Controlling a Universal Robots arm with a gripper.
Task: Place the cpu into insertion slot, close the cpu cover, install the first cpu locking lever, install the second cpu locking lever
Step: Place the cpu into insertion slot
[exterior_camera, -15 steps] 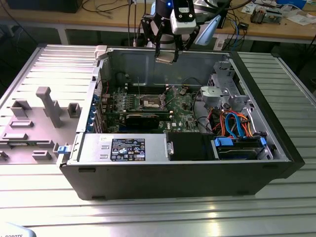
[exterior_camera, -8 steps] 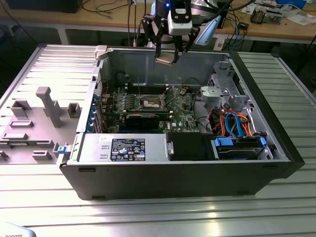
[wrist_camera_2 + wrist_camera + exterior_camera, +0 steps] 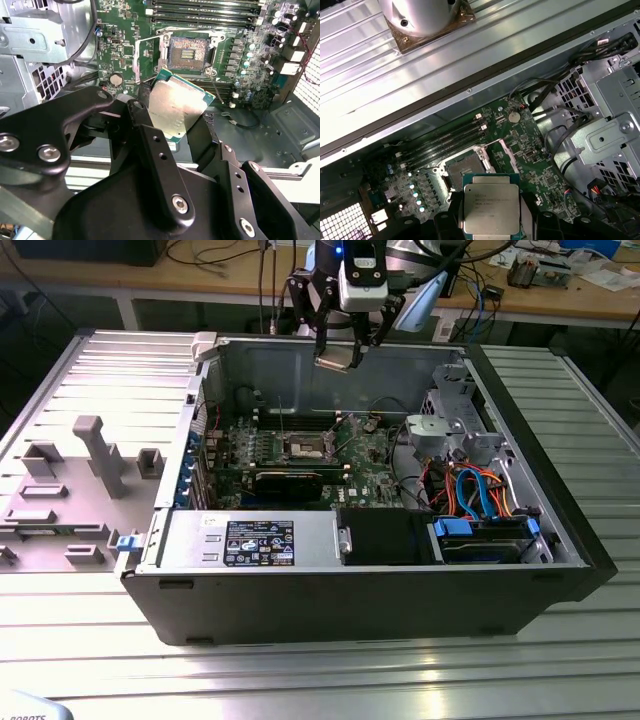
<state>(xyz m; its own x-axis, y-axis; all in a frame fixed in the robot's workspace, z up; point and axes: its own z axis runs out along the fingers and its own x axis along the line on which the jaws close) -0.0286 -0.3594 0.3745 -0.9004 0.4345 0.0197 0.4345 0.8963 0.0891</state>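
Gripper [image 3: 340,352] suspended above the open computer case [image 3: 250,600], near its far wall in the exterior view. The fingers [image 3: 137,117] are clamped on opposite edges of the cpu [image 3: 177,107], whose silver-grey top faces the cameras in both wrist views. The chip hangs in the air, tilted, clear of the green motherboard [image 3: 370,455]. Beneath it the insertion slot [image 3: 189,51] lies uncovered with its contact field exposed, beside the long black memory slots [image 3: 205,10]. The case rests on a ribbed metal table [image 3: 300,670].
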